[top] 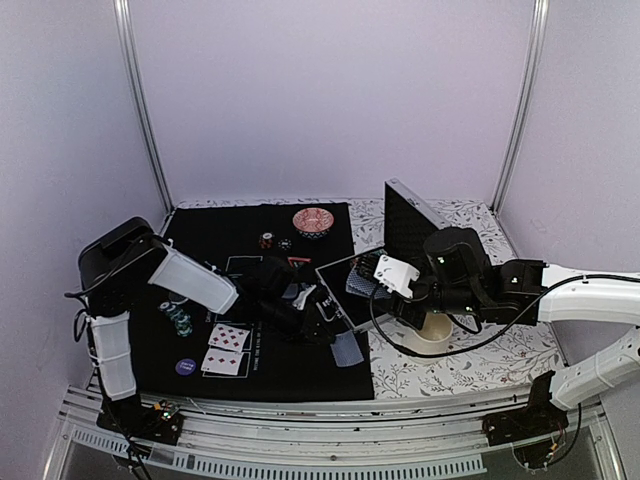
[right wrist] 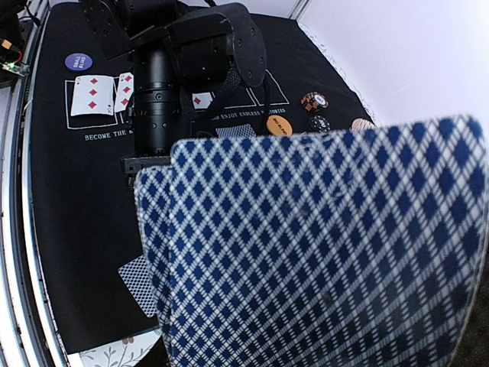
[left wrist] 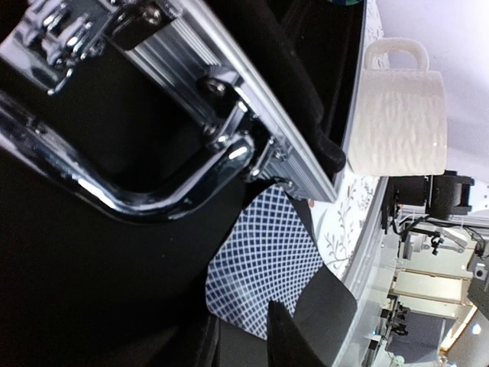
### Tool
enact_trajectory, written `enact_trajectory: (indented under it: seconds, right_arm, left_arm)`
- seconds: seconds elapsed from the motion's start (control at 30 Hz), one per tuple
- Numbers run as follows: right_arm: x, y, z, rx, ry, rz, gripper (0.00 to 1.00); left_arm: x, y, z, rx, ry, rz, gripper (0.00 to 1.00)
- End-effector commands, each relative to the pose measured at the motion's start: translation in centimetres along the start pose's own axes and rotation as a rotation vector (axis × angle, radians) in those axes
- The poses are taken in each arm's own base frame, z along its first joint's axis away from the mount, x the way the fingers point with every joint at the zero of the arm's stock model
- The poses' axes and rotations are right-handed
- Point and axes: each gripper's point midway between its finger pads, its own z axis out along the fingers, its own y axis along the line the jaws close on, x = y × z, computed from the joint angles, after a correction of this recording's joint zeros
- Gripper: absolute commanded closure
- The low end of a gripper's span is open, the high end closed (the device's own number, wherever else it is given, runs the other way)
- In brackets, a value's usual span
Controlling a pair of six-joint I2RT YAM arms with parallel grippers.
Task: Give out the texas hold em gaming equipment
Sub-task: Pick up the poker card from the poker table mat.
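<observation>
While right gripper (top: 368,275) clamps fanned cards (right wrist: 321,252) above open case (top: 405,225) | left gripper (top: 318,322): grip unclear

The case (left wrist: 183,38) at 11 o'clock in the left wrist view has ribbed metal edging and a glossy chrome handle (left wrist: 153,202). The cup (left wrist: 397,115) at 2 o'clock looks rough, matt white. The playing cards (right wrist: 321,252) are smooth, lattice-printed. The mat (top: 200,235) is matt black cloth.

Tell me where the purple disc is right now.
In the top view the purple disc lies on the near-left part of the black mat, just left of the face-up diamond cards.
</observation>
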Motion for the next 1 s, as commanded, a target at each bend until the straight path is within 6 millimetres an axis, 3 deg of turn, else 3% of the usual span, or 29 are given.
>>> enact_trajectory:
  seconds: [0.0, 0.2, 0.3, 0.57, 0.73, 0.87, 0.97]
  right_arm:
    - [-0.5, 0.1, -0.6, -0.004, -0.028, 0.009, 0.59]
    - [-0.5, 0.1, -0.4, -0.007, -0.025, 0.009, 0.59]
    - [-0.4, 0.1, -0.5, -0.005, -0.021, 0.008, 0.59]
    - [-0.4, 0.1, -0.3, -0.003, -0.018, 0.005, 0.59]
    - [-0.7, 0.1, -0.2, -0.003, -0.026, 0.003, 0.59]
    - [-0.8, 0.0, -0.2, -0.002, -0.028, 0.002, 0.59]
    - [-0.8, 0.1, -0.2, -0.004, -0.026, 0.001, 0.59]
  left_arm:
    - [-0.5, 2.8, 0.8, -0.080, -0.022, -0.026, 0.76]
    - [-1.7, 2.2, 1.5, -0.051, -0.038, -0.023, 0.79]
    - [-1.7, 2.2, 1.2, -0.060, -0.039, -0.020, 0.98]
    - [-0.9, -1.0, -2.6, -0.027, -0.075, 0.037, 1.00]
    - [-3.1, -1.4, -8.0, -0.094, -0.248, 0.031, 1.00]
    - [-6.6, -1.3, -15.0, -0.136, -0.501, -0.001, 1.00]
    - [-8.6, 0.1, -20.0, -0.195, -0.677, -0.050, 1.00]
